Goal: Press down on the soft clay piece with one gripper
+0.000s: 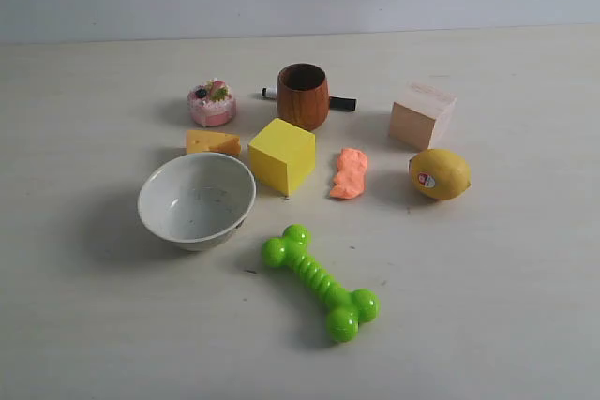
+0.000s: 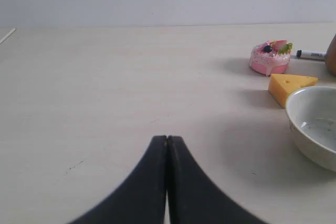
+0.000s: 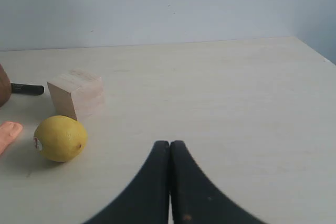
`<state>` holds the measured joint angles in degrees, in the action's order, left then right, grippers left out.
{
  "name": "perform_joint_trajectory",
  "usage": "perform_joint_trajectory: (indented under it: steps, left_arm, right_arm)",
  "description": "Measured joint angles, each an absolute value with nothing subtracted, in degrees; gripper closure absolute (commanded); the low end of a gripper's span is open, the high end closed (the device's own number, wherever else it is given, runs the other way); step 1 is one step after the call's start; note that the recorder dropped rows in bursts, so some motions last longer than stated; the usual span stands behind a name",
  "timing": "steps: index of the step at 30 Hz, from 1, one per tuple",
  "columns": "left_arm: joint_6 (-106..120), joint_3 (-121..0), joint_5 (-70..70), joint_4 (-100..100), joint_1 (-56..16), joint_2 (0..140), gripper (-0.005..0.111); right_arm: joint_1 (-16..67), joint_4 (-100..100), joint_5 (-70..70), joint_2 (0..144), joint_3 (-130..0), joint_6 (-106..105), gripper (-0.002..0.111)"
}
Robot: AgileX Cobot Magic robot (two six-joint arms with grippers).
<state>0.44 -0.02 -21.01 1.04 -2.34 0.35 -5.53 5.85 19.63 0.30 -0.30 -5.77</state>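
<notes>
Currently, left pincer (image 2: 167, 138) closed, right pincer (image 3: 169, 143) closed, soft clay piece (image 1: 350, 173) untouched.

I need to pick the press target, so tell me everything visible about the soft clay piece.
The soft clay piece is a small salmon-orange elongated lump with a bumpy, irregular surface, looking matte and doughy. It lies flat on the table, between the yellow cube and the lemon, touching neither. Nothing else touches it.
</notes>
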Motion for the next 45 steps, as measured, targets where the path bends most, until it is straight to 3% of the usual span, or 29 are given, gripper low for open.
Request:
perform_joint_trajectory:
  steps: [24, 34, 45]
  left_arm:
    - [0.4, 0.0, -21.0, 1.0, -2.3, 0.4, 0.107]
    - [0.4, 0.0, -21.0, 1.0, -2.3, 0.4, 0.107]
    - [0.4, 0.0, -21.0, 1.0, -2.3, 0.4, 0.107]
  right_arm:
    - [-5.5, 5.8, 19.1, 0.3, -0.3, -5.8, 0.108]
    - [-5.5, 6.0, -7.7, 0.3, -0.3, -5.8, 0.108]
    - [-5.5, 6.1, -23.3, 0.3, -0.3, -1.6, 0.108]
